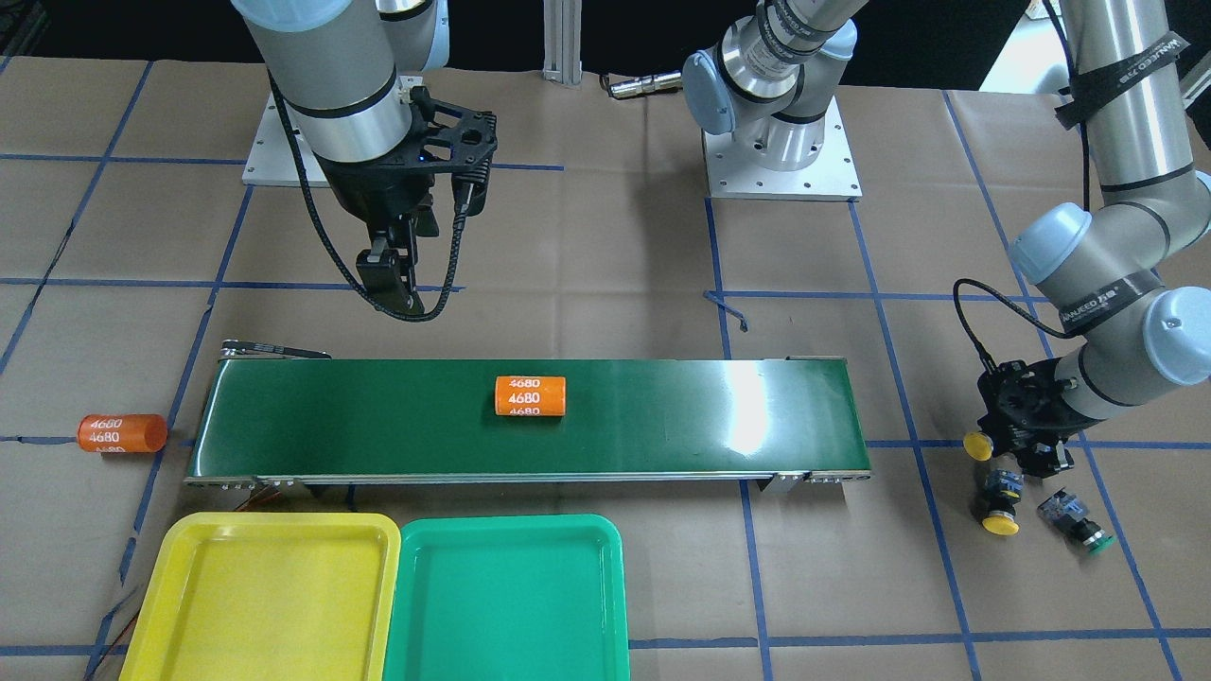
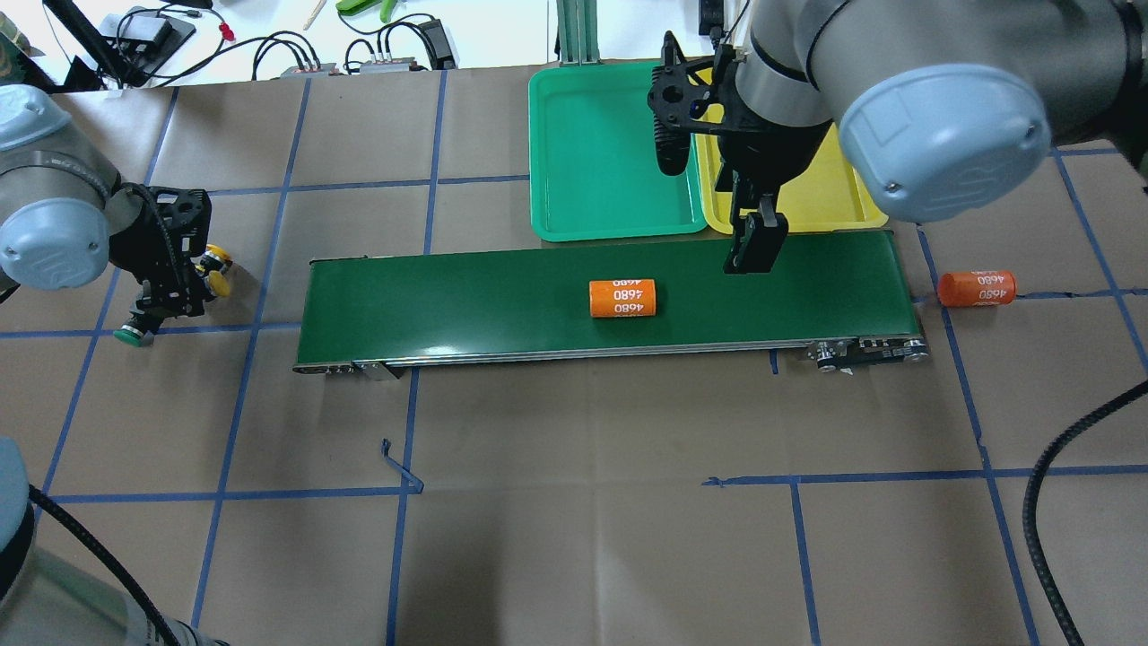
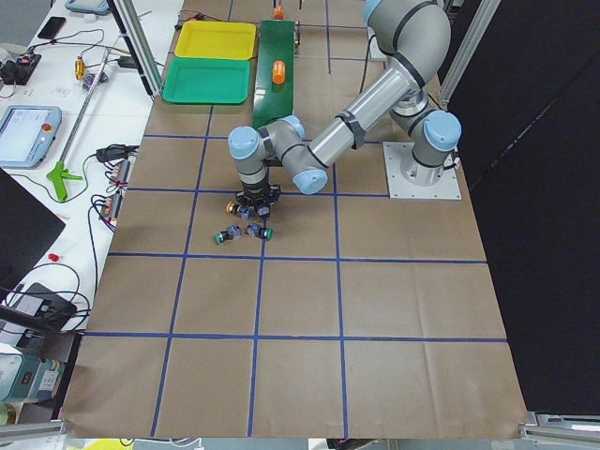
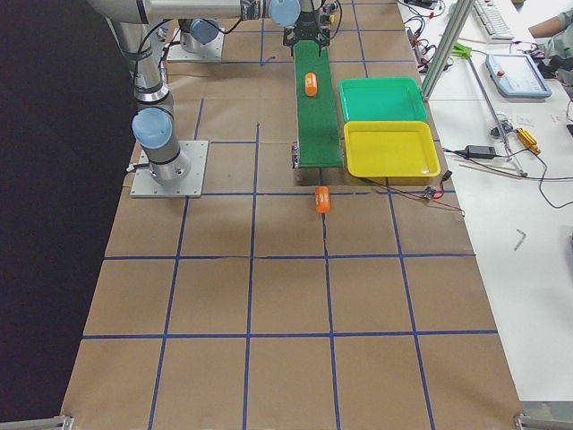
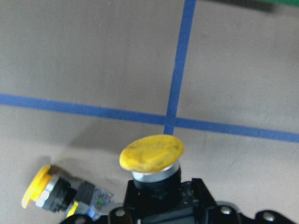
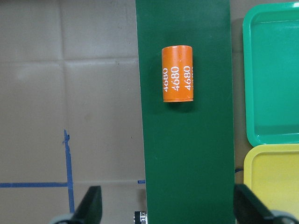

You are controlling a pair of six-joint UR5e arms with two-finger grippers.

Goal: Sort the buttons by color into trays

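Note:
My left gripper (image 1: pixel 1014 445) is shut on a yellow-capped button (image 1: pixel 977 445), low over the table off the conveyor's end. The left wrist view shows that button (image 5: pixel 152 154) upright in the jaws. A second yellow button (image 1: pixel 1000 509) and a green button (image 1: pixel 1081 527) lie on the paper beside it. My right gripper (image 2: pixel 758 244) hangs open and empty above the belt, its fingers (image 6: pixel 89 205) spread wide. The yellow tray (image 1: pixel 189 567) and the green tray (image 1: pixel 506 605) sit side by side, both empty.
The long dark-green conveyor belt (image 1: pixel 378 416) carries an orange cylinder marked 4680 (image 1: pixel 531 396) near its middle. Another orange cylinder (image 1: pixel 121 433) lies on the paper beyond the belt's other end. The trays border the belt's far side from the robot.

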